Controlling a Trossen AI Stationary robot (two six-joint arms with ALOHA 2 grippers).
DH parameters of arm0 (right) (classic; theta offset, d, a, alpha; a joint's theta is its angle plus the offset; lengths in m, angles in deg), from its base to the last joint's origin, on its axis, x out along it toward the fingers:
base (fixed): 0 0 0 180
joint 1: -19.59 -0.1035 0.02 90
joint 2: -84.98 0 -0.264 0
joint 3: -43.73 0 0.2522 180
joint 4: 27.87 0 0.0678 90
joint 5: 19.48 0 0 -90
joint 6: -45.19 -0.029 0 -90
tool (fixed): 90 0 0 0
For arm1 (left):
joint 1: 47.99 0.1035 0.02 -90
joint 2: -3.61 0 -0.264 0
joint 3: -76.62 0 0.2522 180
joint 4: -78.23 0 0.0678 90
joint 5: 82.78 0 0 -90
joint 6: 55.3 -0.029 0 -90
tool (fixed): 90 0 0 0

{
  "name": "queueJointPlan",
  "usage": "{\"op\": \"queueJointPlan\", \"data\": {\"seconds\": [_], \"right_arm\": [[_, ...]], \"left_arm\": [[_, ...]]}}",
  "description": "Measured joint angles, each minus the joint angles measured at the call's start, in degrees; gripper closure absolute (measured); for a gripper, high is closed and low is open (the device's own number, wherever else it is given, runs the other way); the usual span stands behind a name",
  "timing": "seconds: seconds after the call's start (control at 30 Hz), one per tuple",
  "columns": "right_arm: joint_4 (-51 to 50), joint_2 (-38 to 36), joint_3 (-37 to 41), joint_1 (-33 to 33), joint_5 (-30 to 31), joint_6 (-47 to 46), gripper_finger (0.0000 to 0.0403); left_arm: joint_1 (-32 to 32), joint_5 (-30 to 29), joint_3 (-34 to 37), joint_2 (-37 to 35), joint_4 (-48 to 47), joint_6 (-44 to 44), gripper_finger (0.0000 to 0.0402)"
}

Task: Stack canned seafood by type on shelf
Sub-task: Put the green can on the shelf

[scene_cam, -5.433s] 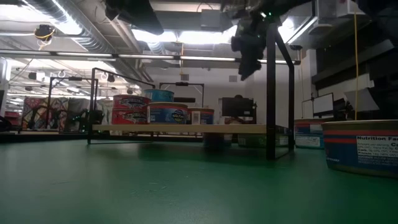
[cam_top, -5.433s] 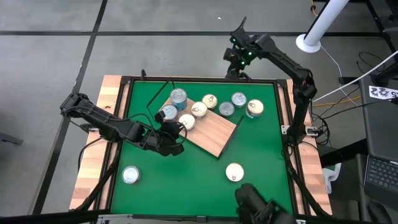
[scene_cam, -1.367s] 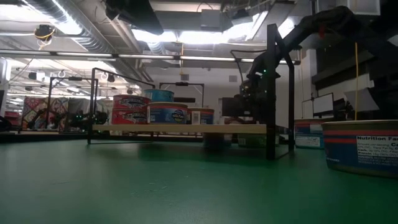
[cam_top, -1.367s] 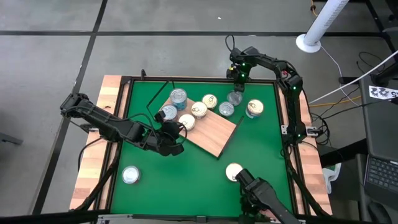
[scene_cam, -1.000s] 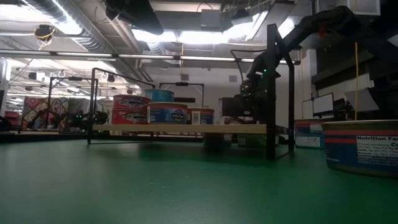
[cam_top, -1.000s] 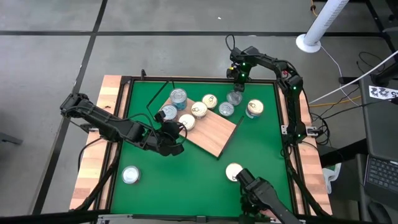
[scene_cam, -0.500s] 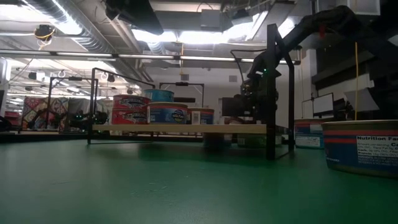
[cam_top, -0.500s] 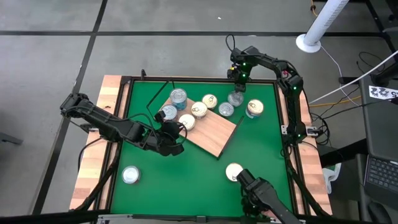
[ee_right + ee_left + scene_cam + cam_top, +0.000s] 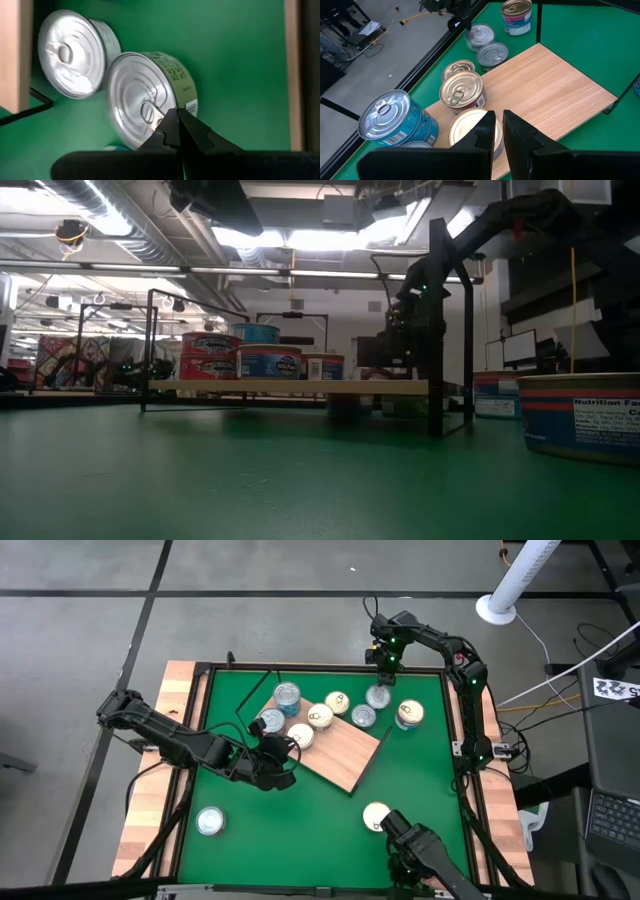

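**A:** Scanning left to right from above: lone silver-lid tin (image 9: 209,821) sits on the green mat (image 9: 300,830) near the front left corner, well apart from everything. Left gripper (image 9: 281,755) hangs high at the shelf's (image 9: 345,755) left edge. Fingers nearly together, a slit between them; they hold nothing. A cream-lid tin (image 9: 472,131) sits right beyond the tips.

**B:** And the shelf itself?

**A:** Wood board, angled on the mat. Five tins (image 9: 318,716) are bunched on its far-left half; the near-right half is bare. The low view shows some already doubled up, red over red labels (image 9: 211,355).

**B:** Right side?

**A:** Two silver-lid tins lie off the board, just beyond its far right corner, one (image 9: 364,715) touching or nearly touching the other (image 9: 378,697). A blue-and-pink tin (image 9: 408,714) is just right of them. Right gripper (image 9: 383,662) is above the farther silver one, fingers fully shut, tips over the lid's pull tab (image 9: 148,113). Not gripping the can; whether it touches the tab I can't tell.

**B:** So which step?

**A:** My read: the right arm is lining up on that off-shelf tin. Next it must open wide enough to span the rim, drop, clamp, then carry it onto a matching stack. One more tin (image 9: 376,816) waits front right, beside some dark equipment (image 9: 425,860).
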Motion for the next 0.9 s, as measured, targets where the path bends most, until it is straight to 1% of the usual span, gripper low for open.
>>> {"op": "queueJointPlan", "data": {"seconds": [0.13, 0.27, 0.73, 0.9], "right_arm": [[-0.8, -0.1, -2.8, 0.0, -0.2, 0.0, 0.0403], [-1.6, -0.1, -3.8, 0.0, -0.2, 0.0, 0.0403], [-0.7, -0.1, -3.6, -0.4, -0.2, -0.8, 0.0403], [1.7, -0.1, -1.2, -1.5, 1.3, -1.5, 0.0403]], "left_arm": [[0.0, 0.0, 0.0, 0.0, 0.0, 0.1, 0.037], [0.0, 0.0, 0.0, 0.0, 0.0, 0.1, 0.037], [0.0, 0.0, 0.0, 0.0, 0.0, 1.0, 0.037], [0.0, 0.0, 0.0, 0.0, 0.0, 1.0, 0.037]]}}
